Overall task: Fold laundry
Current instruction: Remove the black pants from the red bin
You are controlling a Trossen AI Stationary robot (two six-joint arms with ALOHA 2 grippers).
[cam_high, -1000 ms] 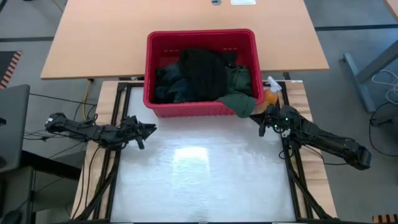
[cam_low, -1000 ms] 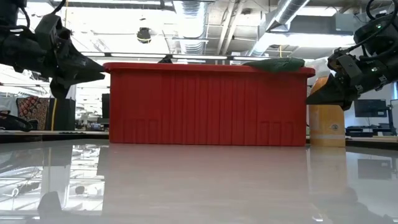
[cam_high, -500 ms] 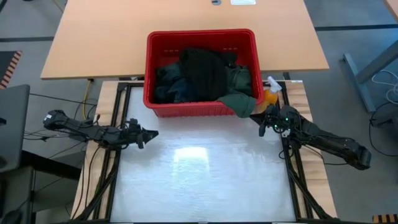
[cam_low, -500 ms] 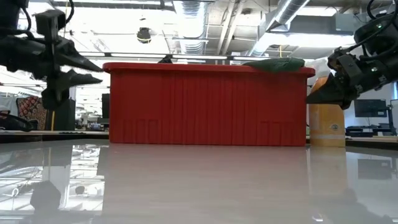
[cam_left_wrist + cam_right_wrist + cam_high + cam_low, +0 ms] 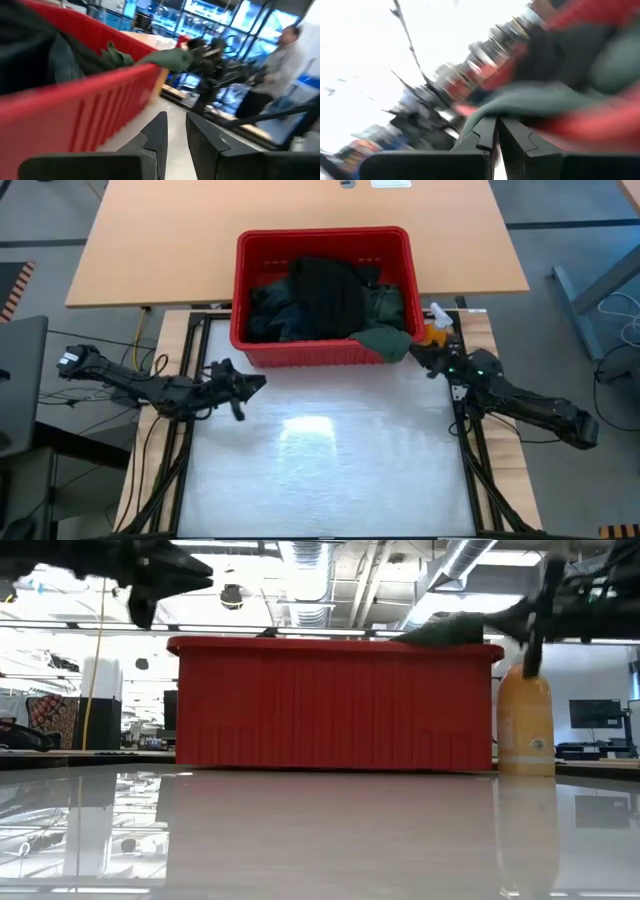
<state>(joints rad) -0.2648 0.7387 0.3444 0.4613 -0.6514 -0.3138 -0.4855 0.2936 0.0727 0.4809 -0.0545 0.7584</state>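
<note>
High view: laundry [image 5: 325, 300] heaped in the red basket [image 5: 240, 290], 1 green shirt [image 5: 385, 343] draped over its front rim; none is on the table [image 5: 330, 470] yet.

I judge the step to be the first pick: fetching a garment. My right gripper [image 5: 418, 354] is at the hanging green flap, its jaws nearly closed; whether they pinch cloth I cannot tell. My left gripper [image 5: 258, 383] hovers just outside the basket's near left corner, fingers [image 5: 159, 131] a narrow gap apart, grasping nothing. The orange spray bottle [image 5: 437, 330] stands just behind the right gripper. Next I would need a firm pinch on the flap, then a lift clear of the rim.
</note>
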